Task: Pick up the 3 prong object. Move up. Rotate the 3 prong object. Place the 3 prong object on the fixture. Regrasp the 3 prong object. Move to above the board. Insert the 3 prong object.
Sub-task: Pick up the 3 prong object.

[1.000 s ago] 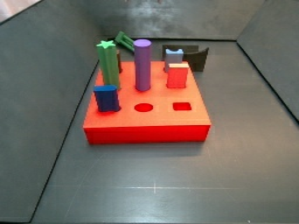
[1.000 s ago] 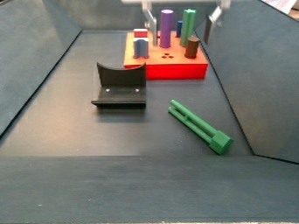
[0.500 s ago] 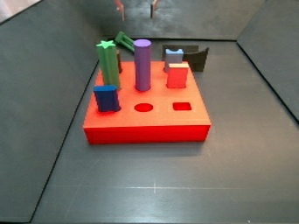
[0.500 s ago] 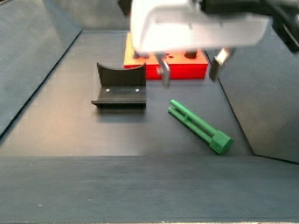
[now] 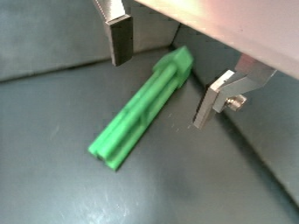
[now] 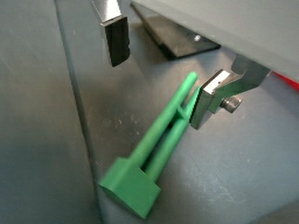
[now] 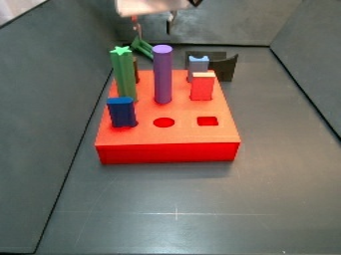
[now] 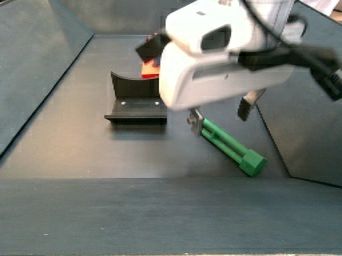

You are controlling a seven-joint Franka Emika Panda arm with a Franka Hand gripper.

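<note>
The 3 prong object (image 8: 227, 143) is a green peg lying flat on the grey floor, beside the right wall. It shows in both wrist views (image 5: 146, 109) (image 6: 158, 149). My gripper (image 8: 219, 113) is open and empty, just above the peg, one finger on each side (image 5: 163, 74) (image 6: 162, 74). The dark fixture (image 8: 136, 97) stands left of the peg, and it also shows in a wrist view (image 6: 176, 39). The red board (image 7: 167, 144) is mostly hidden behind the gripper in a side view.
On the board stand a bright green star-topped post (image 7: 123, 70), a purple cylinder (image 7: 162, 75), a blue block (image 7: 122, 112) and a red block with pale top (image 7: 201, 82). A round hole (image 7: 166, 124) and a square hole (image 7: 208, 122) are open. Grey walls enclose the floor.
My gripper has moved from above the board toward the peg and come down over it, still open. The peg, fixture and board have not moved.
</note>
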